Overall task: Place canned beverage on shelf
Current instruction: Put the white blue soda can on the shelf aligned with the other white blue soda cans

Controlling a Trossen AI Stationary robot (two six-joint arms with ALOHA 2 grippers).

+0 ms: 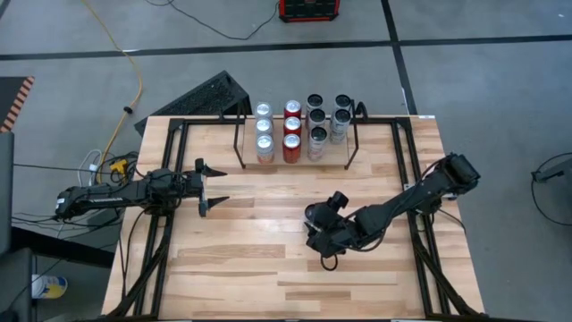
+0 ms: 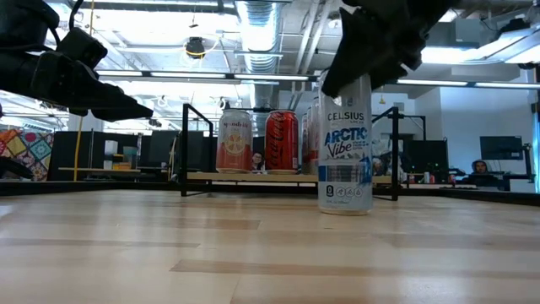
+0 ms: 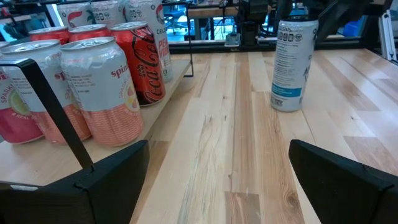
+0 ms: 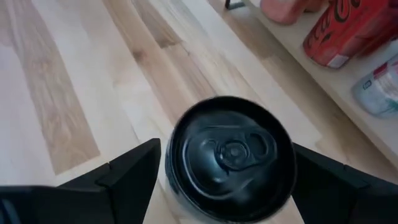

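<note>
Celsius can [image 2: 344,143] not yet on the shelf [image 1: 295,161]: it stands upright on the table [image 1: 232,259], long axis vertical, tab end up, right of centre and well short of the shelf at the far edge. Right gripper [image 1: 315,220] is above it, fingers spread wide either side of the top, no grip yet. Left: grasp, lift, place. Shelf already crowded with cans. Left gripper [image 1: 217,188] wide open, empty, waiting near the left edge.

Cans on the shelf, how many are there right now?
11 on the shelf: three silver cans at the left, three red cans, and five dark-topped cans at the right. None looks hidden from above.
</note>
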